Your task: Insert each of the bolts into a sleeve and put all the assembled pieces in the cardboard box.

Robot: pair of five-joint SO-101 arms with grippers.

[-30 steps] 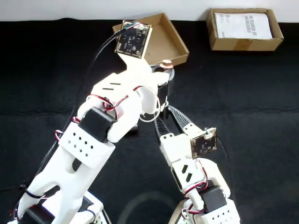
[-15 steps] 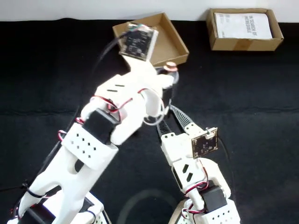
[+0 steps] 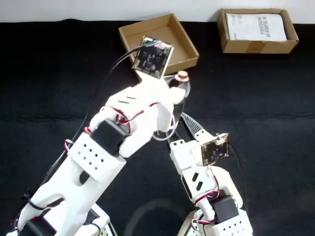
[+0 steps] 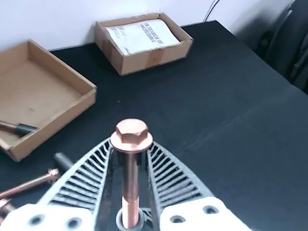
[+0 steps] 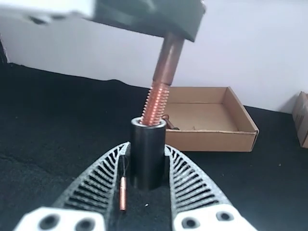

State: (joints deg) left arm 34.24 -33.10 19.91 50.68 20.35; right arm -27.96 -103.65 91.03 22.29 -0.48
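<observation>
Insertion step, thread tip entering bore. My left gripper (image 4: 130, 150) is clamped on 1 bolt (image 4: 131, 137); my right gripper (image 5: 147, 147) clasps the upright sleeve (image 5: 147, 156). Next, I judge: press straight down with axes aligned, then carry to the cardboard box (image 3: 162, 32) at 12 o'clock.

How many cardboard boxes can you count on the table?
2. One cardboard box sits at the back middle of the table; the other box, to its right, holds a printed sheet. More may lie outside the views.
</observation>
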